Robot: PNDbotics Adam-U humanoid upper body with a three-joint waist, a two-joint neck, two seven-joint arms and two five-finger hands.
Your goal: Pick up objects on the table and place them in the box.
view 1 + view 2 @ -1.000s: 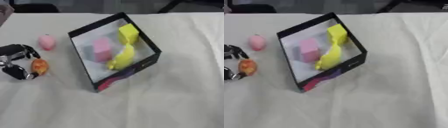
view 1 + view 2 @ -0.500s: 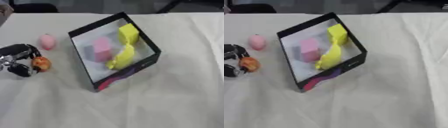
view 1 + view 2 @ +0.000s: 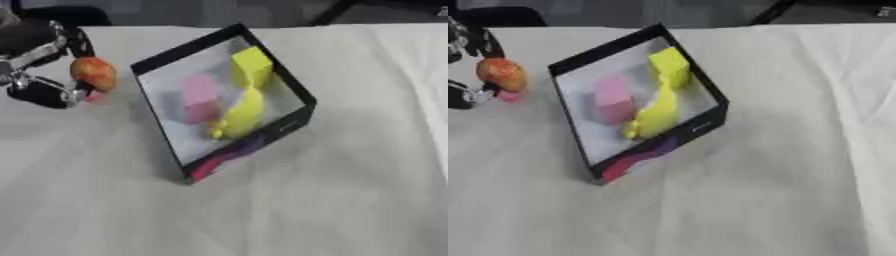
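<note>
White cloth covers the table (image 3: 350,190), and on it sits our black-walled box (image 3: 289,87) with a pale floor, turned askew so that its long axis runs from the near left to the far right. Inside it we see three things. A pink block (image 3: 199,96) lies toward the left side of the box, its long axis running near to far. A yellow block (image 3: 252,66) stands at the far end, close to the right wall. A curved yellow thing (image 3: 238,114), shaped like a banana, lies by the near wall with its long axis from near left to far right, its far end just beside the yellow block. On the near outer wall of the box there is a pink and purple marking (image 3: 223,159).

At the far left our left hand (image 3: 39,65) comes in from the left edge, black with silver parts. Its fingers (image 3: 52,94) are curled round an orange and red rounded object (image 3: 94,73), which we hold above the table to the left of the box, apart from the box's wall. Just below that object a small pink thing (image 3: 507,95) shows on the cloth; we cannot make out its shape.

Our right hand shows in neither view.
</note>
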